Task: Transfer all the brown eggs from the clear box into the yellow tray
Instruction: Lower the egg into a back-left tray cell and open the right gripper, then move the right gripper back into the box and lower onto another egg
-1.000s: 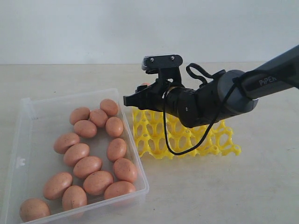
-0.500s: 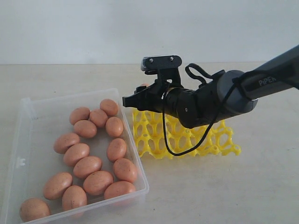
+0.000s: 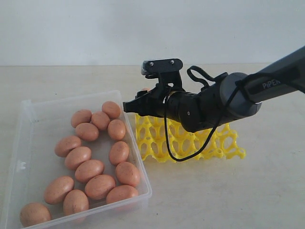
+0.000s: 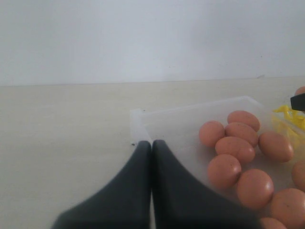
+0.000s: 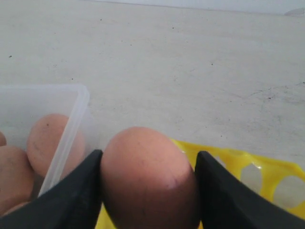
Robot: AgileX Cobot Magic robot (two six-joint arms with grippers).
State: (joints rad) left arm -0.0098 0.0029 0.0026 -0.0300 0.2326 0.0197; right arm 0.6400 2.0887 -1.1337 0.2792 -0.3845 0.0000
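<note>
Box [image 3: 38, 129] left, tray [image 3: 224, 143] just right; eggs [image 3: 89, 170] in box (one egg [image 5: 143, 162] in right hand [image 5: 148, 191], over tray edge).

Lab-like beige tabletop [image 3: 238, 200], white wall [image 3: 71, 28]

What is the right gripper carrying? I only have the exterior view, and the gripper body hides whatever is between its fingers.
Observer: The right wrist view shows one brown egg clamped in the right gripper.
Operator: Is it over the tray?
Observer: The yellow tray shows just beneath the egg, and the part of it in sight holds no eggs.
Operator: And the left gripper? It's outside my view.
Observer: The left gripper is shut on nothing, its tips pointing at a corner of the clear box.
</note>
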